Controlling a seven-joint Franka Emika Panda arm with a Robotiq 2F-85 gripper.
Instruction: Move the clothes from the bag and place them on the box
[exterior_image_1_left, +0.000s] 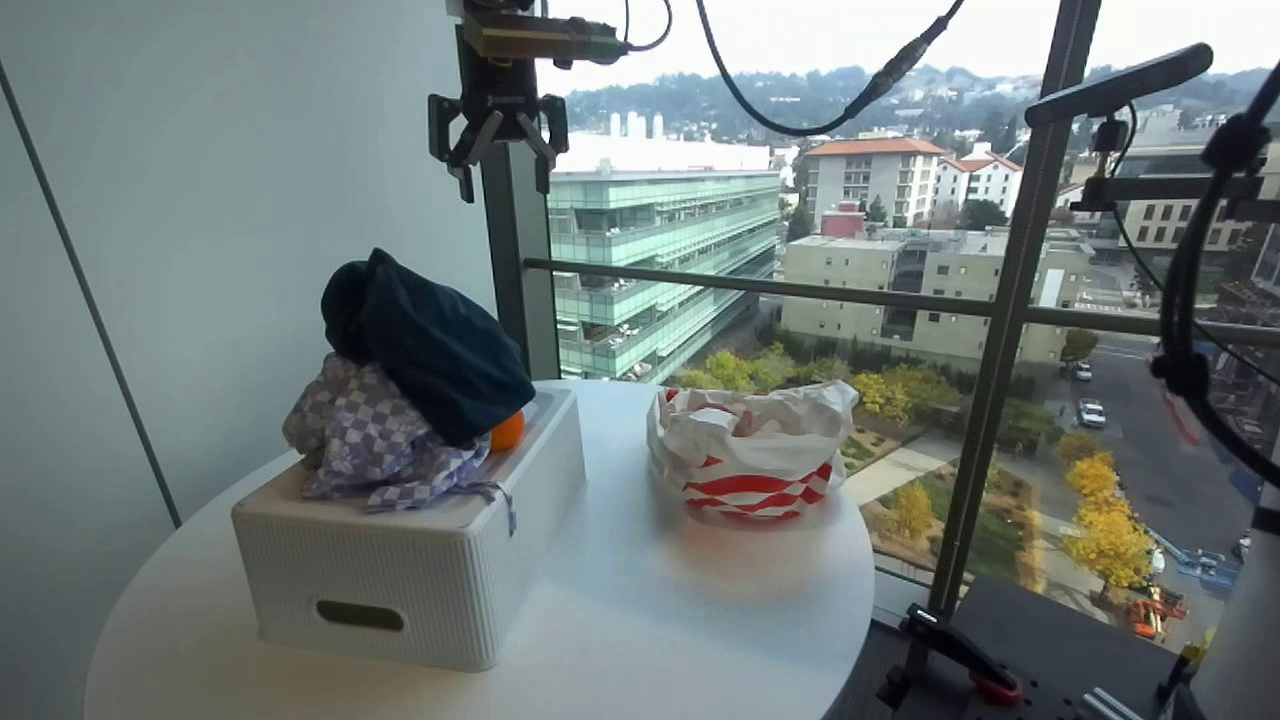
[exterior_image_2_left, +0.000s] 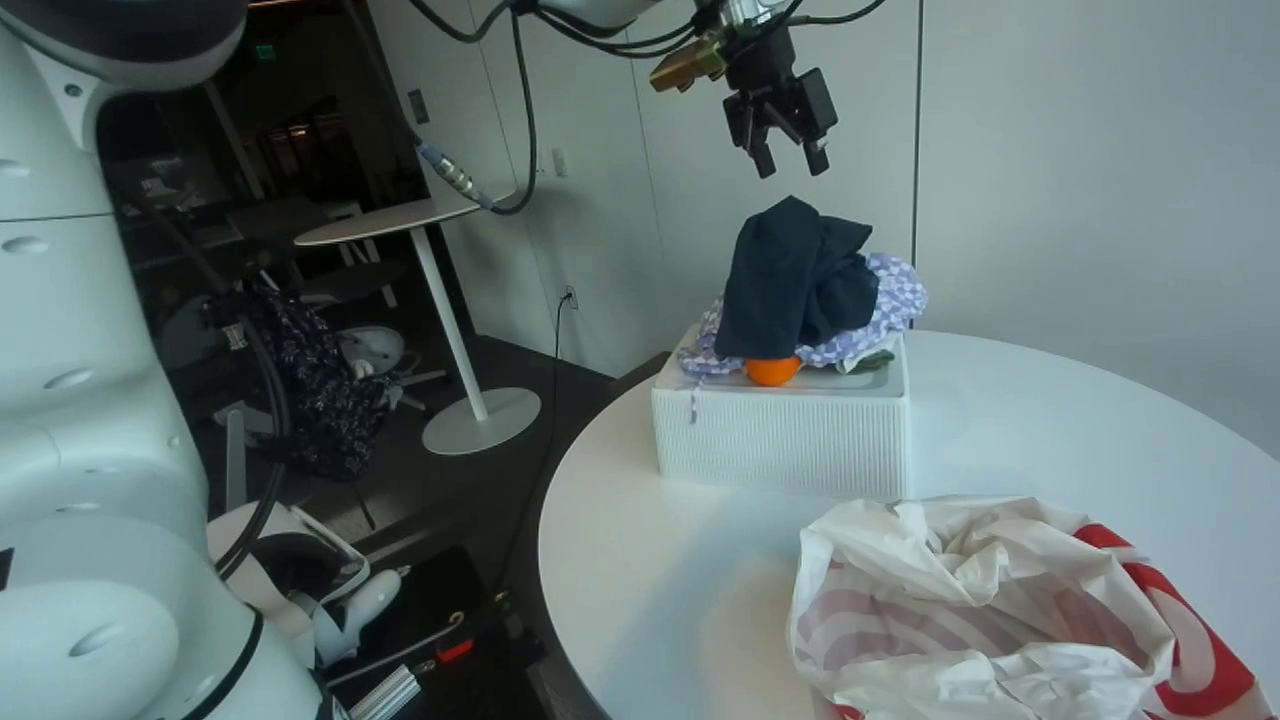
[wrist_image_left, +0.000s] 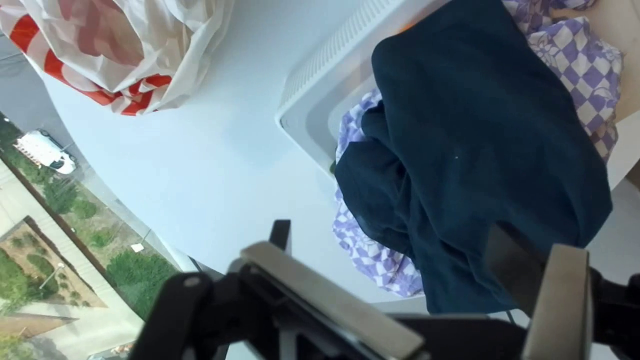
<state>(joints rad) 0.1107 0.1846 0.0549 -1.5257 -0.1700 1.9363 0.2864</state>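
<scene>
While wrist view crops clothes (wrist_image_left: 480, 145), box (wrist_image_left: 311, 124), exterior views fit both

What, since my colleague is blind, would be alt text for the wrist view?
Dark blue cloth lies over purple-and-white checked cloth on a white box, below the open gripper. A red-and-white bag sits on the white table, upper left.

Three views, one round white table (exterior_image_1_left: 660, 620)
In an exterior view you look down over the ribbed box (exterior_image_1_left: 430, 570) at the window (exterior_image_1_left: 760, 285); in an exterior view you're right by the plastic bag (exterior_image_2_left: 1000, 600), facing a pale wall (exterior_image_2_left: 1080, 180). Wrist view stares steeply down past the fingers (wrist_image_left: 561, 300); box and bag make all three.
</scene>
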